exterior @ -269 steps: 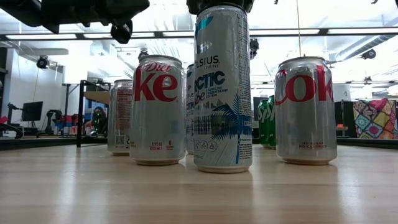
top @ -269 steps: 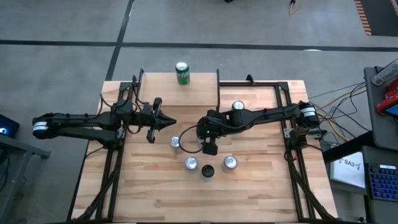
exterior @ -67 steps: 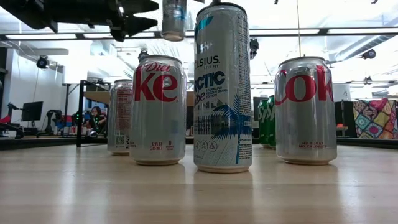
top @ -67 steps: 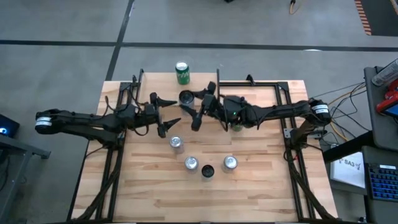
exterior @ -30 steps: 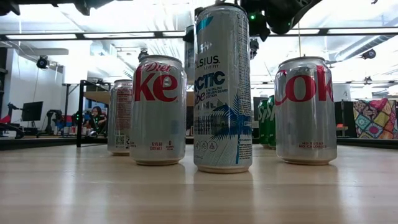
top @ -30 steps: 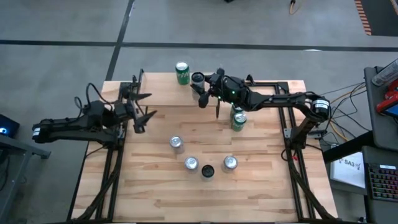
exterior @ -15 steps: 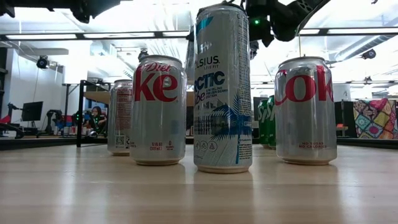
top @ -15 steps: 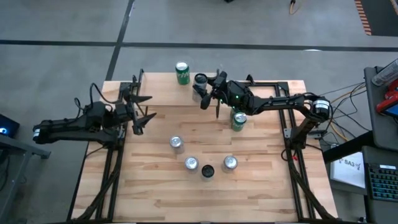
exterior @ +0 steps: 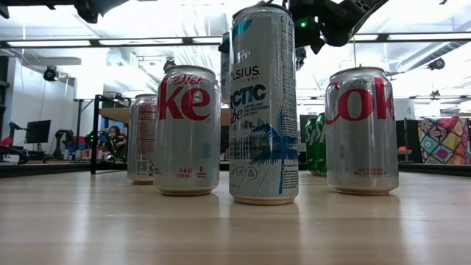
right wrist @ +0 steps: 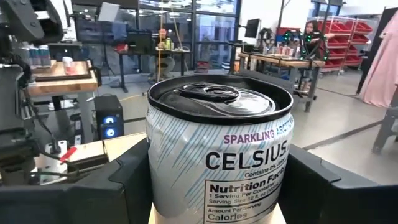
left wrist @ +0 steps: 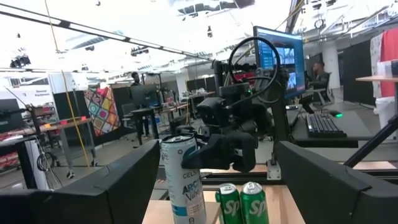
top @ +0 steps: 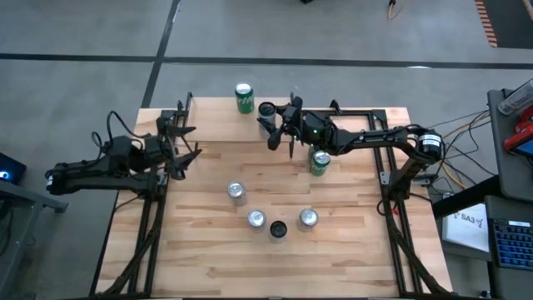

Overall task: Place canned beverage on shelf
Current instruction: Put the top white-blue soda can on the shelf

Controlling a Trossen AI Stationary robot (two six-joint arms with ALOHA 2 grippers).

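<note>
Right pincer [top: 268,123] grips Celsius can [right wrist: 219,158] over shelf [top: 218,117]; left pincer [top: 185,140] open

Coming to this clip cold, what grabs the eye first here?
The right gripper holds a tall white-and-blue Celsius can over the small light-wood shelf at the table's far edge, beside a green soda can standing there. Six more cans wait on the large wooden tabletop, while the left gripper hangs open at the left.
</note>
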